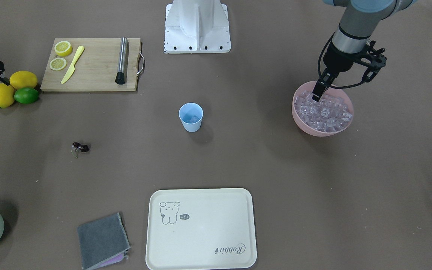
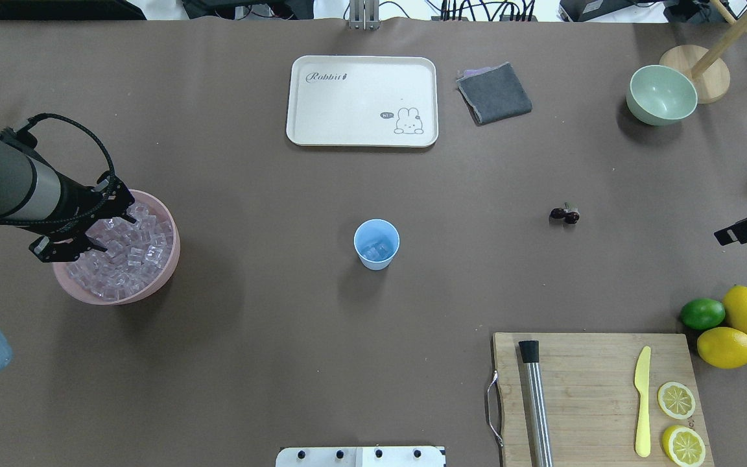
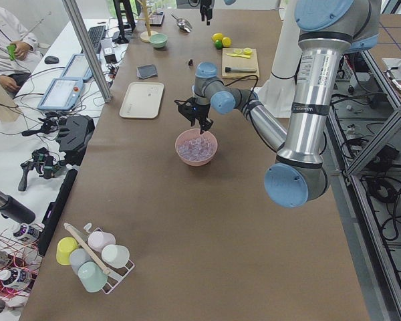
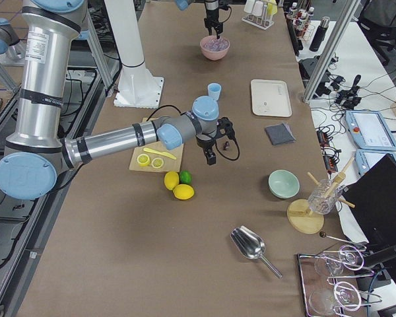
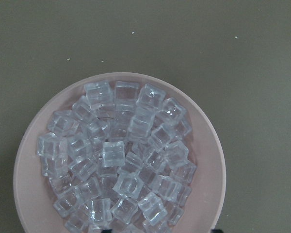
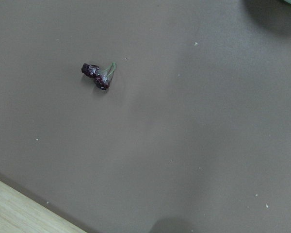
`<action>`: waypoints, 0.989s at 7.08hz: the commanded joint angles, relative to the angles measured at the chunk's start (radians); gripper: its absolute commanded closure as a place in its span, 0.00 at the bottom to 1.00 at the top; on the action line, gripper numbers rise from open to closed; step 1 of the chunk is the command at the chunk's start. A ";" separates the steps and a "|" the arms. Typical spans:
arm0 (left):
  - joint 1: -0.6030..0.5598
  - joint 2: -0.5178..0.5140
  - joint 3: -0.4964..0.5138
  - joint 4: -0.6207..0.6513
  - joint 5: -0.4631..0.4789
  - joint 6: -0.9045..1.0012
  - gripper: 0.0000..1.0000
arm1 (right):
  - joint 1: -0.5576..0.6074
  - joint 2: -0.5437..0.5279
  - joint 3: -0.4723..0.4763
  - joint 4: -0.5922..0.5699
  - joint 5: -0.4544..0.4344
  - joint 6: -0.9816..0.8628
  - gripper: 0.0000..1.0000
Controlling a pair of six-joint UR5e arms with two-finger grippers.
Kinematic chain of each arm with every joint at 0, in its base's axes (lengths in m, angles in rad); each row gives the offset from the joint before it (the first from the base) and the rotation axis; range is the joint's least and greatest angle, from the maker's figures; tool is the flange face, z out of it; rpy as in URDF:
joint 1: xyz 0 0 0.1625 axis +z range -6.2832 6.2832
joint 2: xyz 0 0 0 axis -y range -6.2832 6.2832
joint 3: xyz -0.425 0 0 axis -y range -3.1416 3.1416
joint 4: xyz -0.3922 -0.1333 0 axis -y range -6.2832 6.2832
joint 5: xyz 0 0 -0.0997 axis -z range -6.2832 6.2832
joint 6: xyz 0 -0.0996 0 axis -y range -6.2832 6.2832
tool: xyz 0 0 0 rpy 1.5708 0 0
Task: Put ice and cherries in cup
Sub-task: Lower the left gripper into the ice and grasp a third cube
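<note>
Overhead exterior: left gripper (image 2: 113,231) jaws look spread above ice (image 2: 133,259) in pink bowl (image 2: 174,250); isolate one top cube, squeeze gently; right gripper (image 2: 746,228) jaws: cannot tell.

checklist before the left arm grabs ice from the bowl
1. Left gripper open: ok.
2. Fingers over the ice in the bowl: ok.
3. One cube lined up between the fingers: cannot tell.
4. Cup upright, mouth free: ok, some ice inside.
5. Table between bowl and cup bare: ok.
6. Cherries in cup: not ok, on the table.
</note>
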 commanded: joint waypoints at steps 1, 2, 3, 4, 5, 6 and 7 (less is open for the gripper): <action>0.008 -0.015 0.050 -0.054 0.002 -0.108 0.37 | -0.020 0.037 -0.014 0.004 -0.004 0.004 0.01; 0.010 -0.017 0.108 -0.116 0.002 -0.112 0.37 | -0.025 0.069 -0.034 -0.001 -0.006 0.006 0.01; 0.010 -0.020 0.140 -0.163 0.002 -0.115 0.37 | -0.025 0.078 -0.039 -0.001 -0.008 0.006 0.01; 0.019 -0.023 0.161 -0.173 0.005 -0.139 0.37 | -0.025 0.080 -0.037 -0.001 -0.006 0.007 0.01; 0.023 -0.021 0.168 -0.202 0.005 -0.160 0.37 | -0.025 0.082 -0.036 -0.001 -0.001 0.007 0.01; 0.025 -0.017 0.167 -0.202 0.007 -0.182 0.37 | -0.025 0.082 -0.036 -0.001 0.002 0.007 0.01; 0.042 -0.014 0.165 -0.201 0.010 -0.197 0.37 | -0.025 0.088 -0.037 -0.001 0.003 0.007 0.01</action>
